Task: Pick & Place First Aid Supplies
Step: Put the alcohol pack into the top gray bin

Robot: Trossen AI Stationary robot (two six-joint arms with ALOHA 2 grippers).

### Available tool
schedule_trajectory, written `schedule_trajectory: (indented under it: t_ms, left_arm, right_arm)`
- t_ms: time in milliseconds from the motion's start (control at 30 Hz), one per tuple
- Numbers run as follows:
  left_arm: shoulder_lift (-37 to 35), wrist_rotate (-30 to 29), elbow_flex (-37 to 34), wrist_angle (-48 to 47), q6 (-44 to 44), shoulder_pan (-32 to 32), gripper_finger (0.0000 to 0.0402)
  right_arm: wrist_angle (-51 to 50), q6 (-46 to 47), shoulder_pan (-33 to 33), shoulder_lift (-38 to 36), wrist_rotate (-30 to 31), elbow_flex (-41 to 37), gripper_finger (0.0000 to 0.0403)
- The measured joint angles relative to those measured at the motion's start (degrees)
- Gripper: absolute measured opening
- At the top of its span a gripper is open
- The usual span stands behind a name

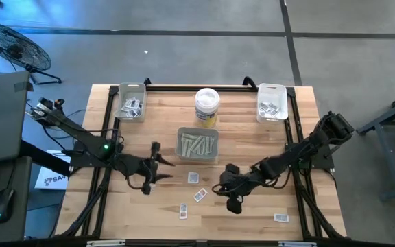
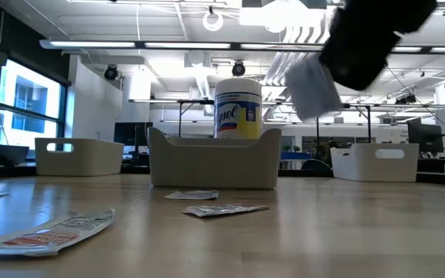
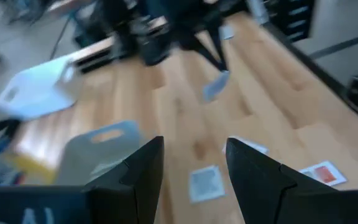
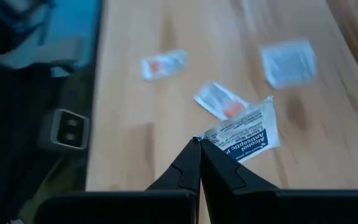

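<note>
Tub [image 1: 207,107] stands behind middle tray [image 1: 197,158]; packets [image 1: 196,178] lie before it.

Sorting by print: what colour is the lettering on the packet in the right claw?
Blue lettering on the white square paper packet; right wrist view.

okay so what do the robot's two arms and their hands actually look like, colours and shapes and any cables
Both arms are black and jointed, built from slim links. The left arm shows a small green light and thin cables near its base. The left hand has two dark, wedge-shaped fingers. The right hand has two dark fingers tapering to points. No markings are legible.
</note>
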Motion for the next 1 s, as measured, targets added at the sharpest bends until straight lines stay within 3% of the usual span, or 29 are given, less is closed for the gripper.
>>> schedule_trajectory:
  t_ms: [233,400,533,667,1000]
  left_arm:
    - [6.5,15.2,-12.7,30.6,10.2,6.5,0.0170]
    - [16.0,30.8,-14.0,44.0,10.5,13.2,0.0170]
    - [24.6,34.5,-12.9,52.7,10.7,15.3,0.0170]
    - [30.9,39.3,-9.7,57.4,10.9,15.4,0.0170]
    - [39.5,42.9,-0.8,56.5,5.2,15.0,0.0170]
  right_arm:
    - [11.6,-18.9,-0.4,0.0,-3.3,0.0,0.0000]
    - [15.0,-25.3,-0.3,0.0,-4.2,0.0,0.0000]
    - [15.3,-25.9,-0.3,0.8,-4.2,0.0,0.0000]
    - [16.9,-26.0,-0.3,2.6,-3.8,0.0,0.0000]
    - [19.7,-30.4,0.1,4.0,-1.4,0.0,0.0000]
